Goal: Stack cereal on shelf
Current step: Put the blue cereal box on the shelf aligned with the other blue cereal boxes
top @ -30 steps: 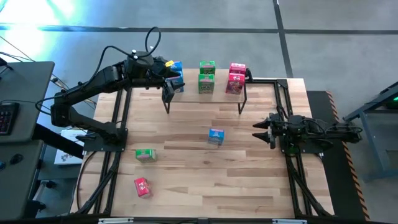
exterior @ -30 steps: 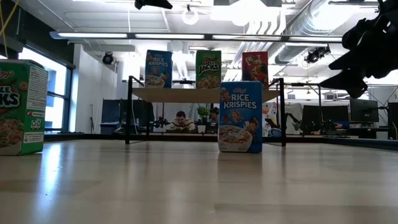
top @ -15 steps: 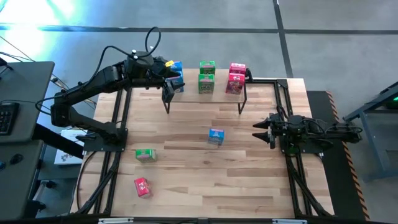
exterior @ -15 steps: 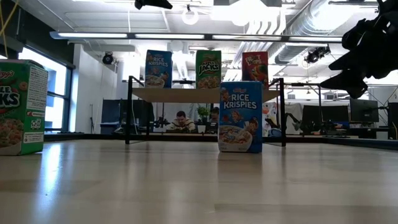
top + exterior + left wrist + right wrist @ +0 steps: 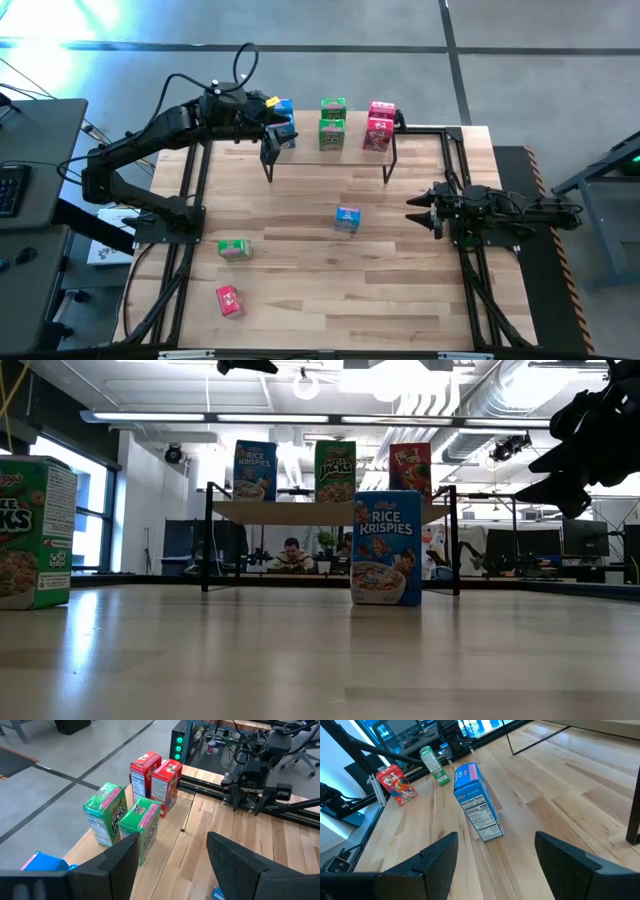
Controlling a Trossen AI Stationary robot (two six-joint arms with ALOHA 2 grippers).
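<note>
**Op A:** Anything moved in the last second? From my console, nothing has. Both arms sit where they were, every box is in the same place. I read that as a pause after a placement, with three boxes left to fetch.

**Op B:** Agreed. Nearest to us on the pale wooden desk [image 5: 420, 290] is the small red cardboard cereal box [image 5: 229, 300], then the green cardboard cereal box [image 5: 234, 249]; its front reads "JACKS" in the low view, cut off at the edge. Mid-desk stands the blue cardboard cereal box [image 5: 386, 547], clearly printed "Rice Krispies", with a "Nutrition Facts" panel showing on its side.

**Op A:** My right tool [image 5: 415, 212] hangs just beside that blue box's side of the desk, fingers spread apart, holding nothing.

**Op B:** Farther back, the low shelf with the light wooden top and thin black legs [image 5: 300, 512] carries six boxes in three pairs: blue "Rice Krispies", green "Apple Jacks", and red ones whose lettering I can't make out.

**Op A:** My left tool [image 5: 272, 137] hovers at the shelf's blue end, fingers apart and empty. The blue box mid-desk looks like the easiest next pick.
</note>
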